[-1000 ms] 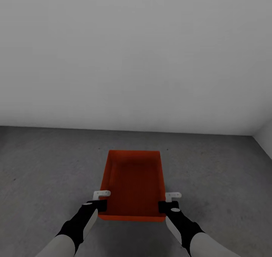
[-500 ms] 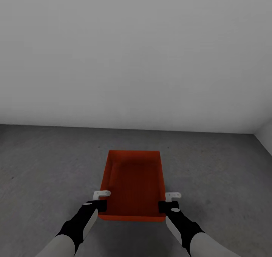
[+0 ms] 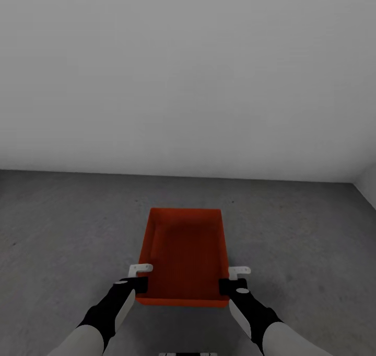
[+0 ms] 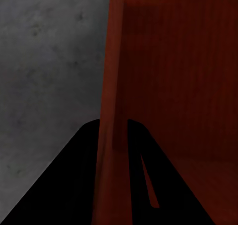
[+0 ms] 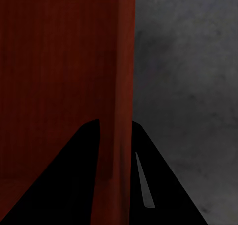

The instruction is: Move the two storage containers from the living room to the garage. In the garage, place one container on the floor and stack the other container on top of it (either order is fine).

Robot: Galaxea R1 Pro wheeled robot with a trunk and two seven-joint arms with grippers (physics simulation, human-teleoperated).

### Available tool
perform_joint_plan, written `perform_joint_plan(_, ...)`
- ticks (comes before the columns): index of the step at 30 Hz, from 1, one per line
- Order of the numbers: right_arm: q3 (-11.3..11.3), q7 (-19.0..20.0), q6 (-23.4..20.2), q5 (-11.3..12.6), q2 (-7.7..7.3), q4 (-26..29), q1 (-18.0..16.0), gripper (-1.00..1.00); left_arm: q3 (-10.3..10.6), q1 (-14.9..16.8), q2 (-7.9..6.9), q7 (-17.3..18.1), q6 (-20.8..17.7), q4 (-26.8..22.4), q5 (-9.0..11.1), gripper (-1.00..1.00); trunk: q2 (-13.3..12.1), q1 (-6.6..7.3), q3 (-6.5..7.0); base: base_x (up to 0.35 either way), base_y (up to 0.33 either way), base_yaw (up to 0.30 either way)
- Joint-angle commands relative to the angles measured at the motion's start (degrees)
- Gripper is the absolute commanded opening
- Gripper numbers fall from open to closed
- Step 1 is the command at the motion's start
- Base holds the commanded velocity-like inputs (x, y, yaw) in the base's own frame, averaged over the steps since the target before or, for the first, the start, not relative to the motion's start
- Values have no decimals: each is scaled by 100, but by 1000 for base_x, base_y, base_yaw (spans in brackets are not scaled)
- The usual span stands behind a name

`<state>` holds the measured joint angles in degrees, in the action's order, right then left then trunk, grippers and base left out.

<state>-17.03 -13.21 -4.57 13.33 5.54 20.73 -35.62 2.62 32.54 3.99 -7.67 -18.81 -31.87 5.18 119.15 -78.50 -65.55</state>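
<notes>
Nothing about our grip has changed; what has shifted is the view, with the wall's foot sitting a touch higher and a sliver of our own base now peeking in at 6 o'clock. Nearest us, the left claw [image 3: 138, 283] is pinched on the bin's [image 3: 184, 256] left side wall, one finger each side of it, and the right claw [image 3: 232, 284] is pinched on the right wall the same way. Both bite near the bin's close end, so neither arm is nearer. We count one bin, two claws. Its long axis runs straight out to 12 o'clock. It seems carried above the concrete floor [image 3: 62, 225], so down is probably the way to go. Beyond stands the pale wall [image 3: 188, 73].
</notes>
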Motion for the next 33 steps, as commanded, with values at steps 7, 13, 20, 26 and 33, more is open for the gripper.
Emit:
perform_joint_plan(7,244,-541,210,-71,-10,27,-6,-100,-235,-2,-21,-103,-44,-4,-43,-100,284,-153,-130,0,0,0)
perform_joint_plan(13,244,-542,211,-73,-10,27,-6,-100,-235,0,-21,-103,-44,-4,-43,-100,524,-285,-237,0,0,0)
perform_joint_plan(20,244,-543,211,-67,-10,27,-6,-100,-235,-2,-21,-103,-44,-4,-43,-100,805,-439,-363,0,0,0)
perform_joint_plan(26,244,-543,204,-71,-10,27,-6,-100,-235,-2,-21,-103,-44,-4,-43,-100,1046,-571,-471,0,0,0)
perform_joint_plan(33,243,-543,203,-76,-10,27,-6,-100,-235,-2,-21,-103,-44,-4,-43,-100,1327,-724,-597,0,0,0)
